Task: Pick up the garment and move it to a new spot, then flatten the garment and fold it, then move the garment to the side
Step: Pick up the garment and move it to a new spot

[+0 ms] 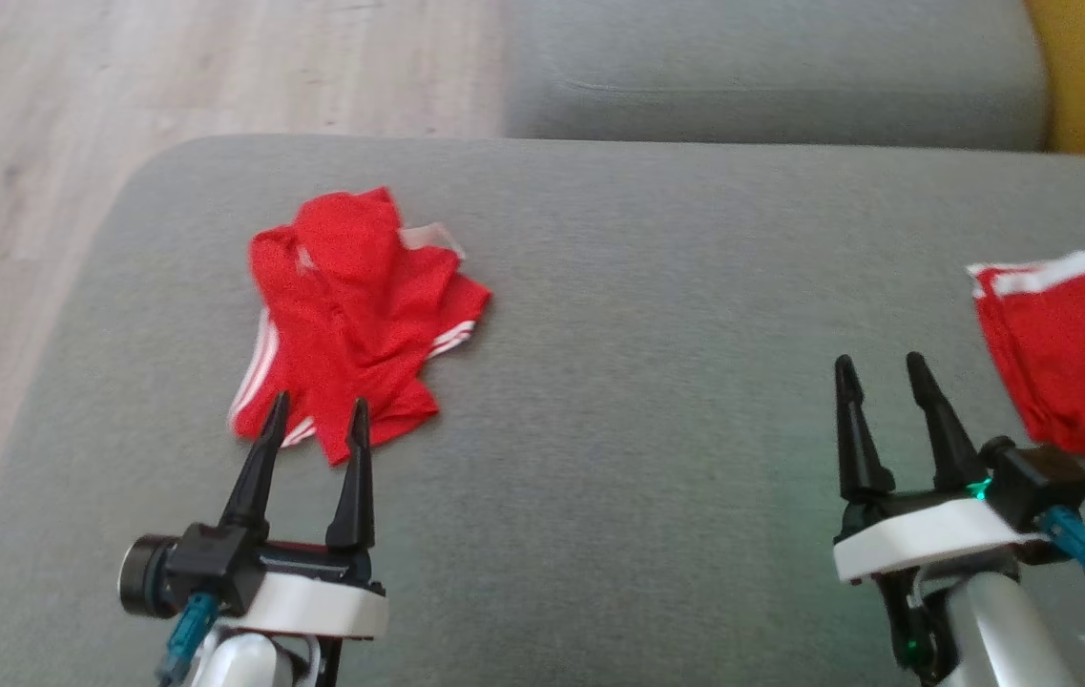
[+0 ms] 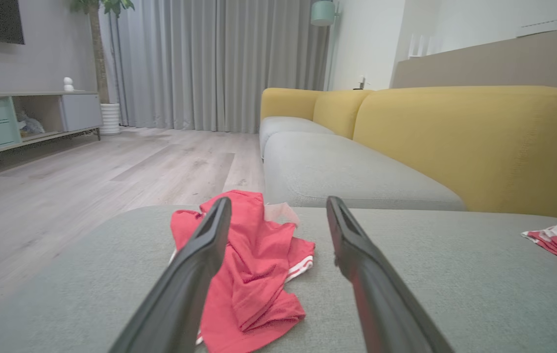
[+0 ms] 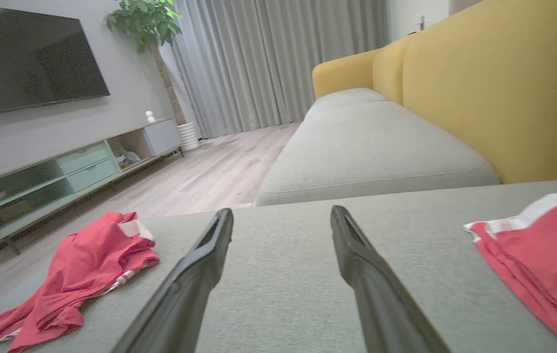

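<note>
Head view: the garment point(image 1: 351, 315), red with white stripes, lies crumpled on the grey cushion point(image 1: 647, 401), left of centre. The left gripper point(image 1: 318, 401) sits at lower left, jaws wide apart and empty, tips at the garment's near edge. The right gripper point(image 1: 879, 361), lower right, is also spread wide and empty over bare cushion. A second red cloth point(image 1: 1072, 353) lies at the right edge.

Left wrist view: the garment sits at centre, just ahead of the two parted fingers point(image 2: 195, 264); neither one pinches it.

Right wrist view: the garment is at lower left, the red cloth at right, with bare cushion between the fingers.

The pick-up looks not yet begun. Next, the left gripper likely needs to drop onto a raised fold and close.
</note>
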Available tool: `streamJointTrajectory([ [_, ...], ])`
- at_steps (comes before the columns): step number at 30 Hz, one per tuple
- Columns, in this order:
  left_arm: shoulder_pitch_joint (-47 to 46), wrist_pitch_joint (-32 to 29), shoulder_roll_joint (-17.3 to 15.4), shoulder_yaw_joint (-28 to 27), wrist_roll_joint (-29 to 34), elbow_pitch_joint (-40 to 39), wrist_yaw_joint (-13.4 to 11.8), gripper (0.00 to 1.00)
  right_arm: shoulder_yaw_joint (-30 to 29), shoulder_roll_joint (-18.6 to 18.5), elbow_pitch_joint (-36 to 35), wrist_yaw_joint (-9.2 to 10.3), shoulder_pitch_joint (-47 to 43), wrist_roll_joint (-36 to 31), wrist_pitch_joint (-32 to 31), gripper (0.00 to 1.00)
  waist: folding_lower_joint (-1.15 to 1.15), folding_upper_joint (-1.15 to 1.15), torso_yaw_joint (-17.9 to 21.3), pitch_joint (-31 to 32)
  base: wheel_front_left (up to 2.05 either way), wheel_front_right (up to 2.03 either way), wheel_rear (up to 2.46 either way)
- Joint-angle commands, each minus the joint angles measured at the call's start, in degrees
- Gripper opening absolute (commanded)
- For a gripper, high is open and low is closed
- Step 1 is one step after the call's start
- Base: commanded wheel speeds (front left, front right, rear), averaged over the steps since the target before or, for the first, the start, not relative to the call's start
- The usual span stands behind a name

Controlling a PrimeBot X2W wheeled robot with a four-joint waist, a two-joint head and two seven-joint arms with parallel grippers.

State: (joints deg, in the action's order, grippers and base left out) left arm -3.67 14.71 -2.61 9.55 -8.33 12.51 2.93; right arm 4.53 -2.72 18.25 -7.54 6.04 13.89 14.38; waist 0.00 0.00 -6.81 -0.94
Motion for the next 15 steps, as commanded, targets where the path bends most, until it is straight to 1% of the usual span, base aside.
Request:
streamJointTrajectory([
  [1,-2.1,0.3,-0.3,-1.4,-0.2,-1.9,-0.4,1.00,1.9,-0.2,-2.1,0.05,0.4,0.5,0.6,1.00,0.00,0.00,-2.1,0.7,0.00,0.00,0.00],
  [9,-0.7,0.3,-0.3,-1.3,0.0,-1.2,-0.7,1.00,3.8,-0.2,-0.9,0.05,-1.1,2.5,0.6,1.00,0.00,0.00,-8.9,1.8,0.00,0.00,0.00],
  [15,-0.3,0.3,-0.3,-1.5,0.1,-1.0,-0.4,1.00,4.8,-0.2,-0.7,0.05,-1.3,2.6,0.6,1.00,0.00,0.00,-11.9,1.6,0.00,0.00,0.00],
])
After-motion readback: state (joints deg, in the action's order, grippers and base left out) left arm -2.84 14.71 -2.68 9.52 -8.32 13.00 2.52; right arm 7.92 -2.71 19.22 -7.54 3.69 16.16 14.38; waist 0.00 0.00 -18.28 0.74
